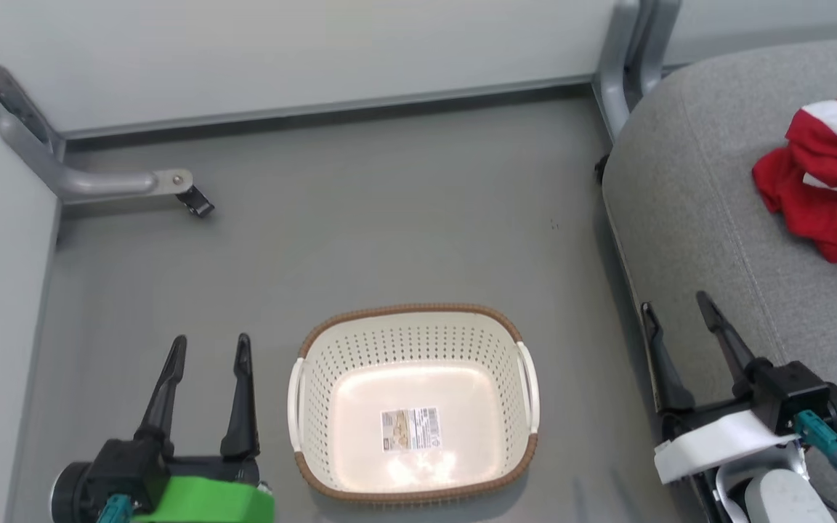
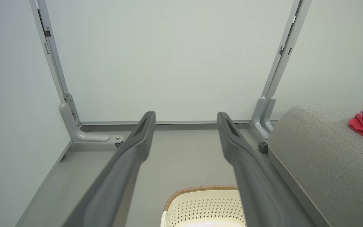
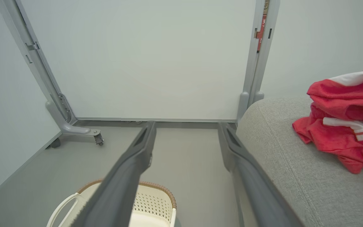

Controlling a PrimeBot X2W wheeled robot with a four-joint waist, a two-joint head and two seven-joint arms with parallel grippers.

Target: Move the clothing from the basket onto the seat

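Clothing (image 1: 822, 185) on seat (image 1: 694, 211); basket (image 1: 404, 340) label (image 1: 410, 428) unreadable

Our right tool (image 3: 186, 126) holds its two dark fingers (image 3: 131, 167) spread wide, with nothing between them but grey floor (image 3: 187, 170). Under its left finger we see the basket (image 3: 151, 201), showing its perforated wall and brown rim. Just right of the right finger lies the seat (image 3: 295, 176). Farther right on the seat is the clothing (image 3: 339, 132), crumpled red with white stripes.
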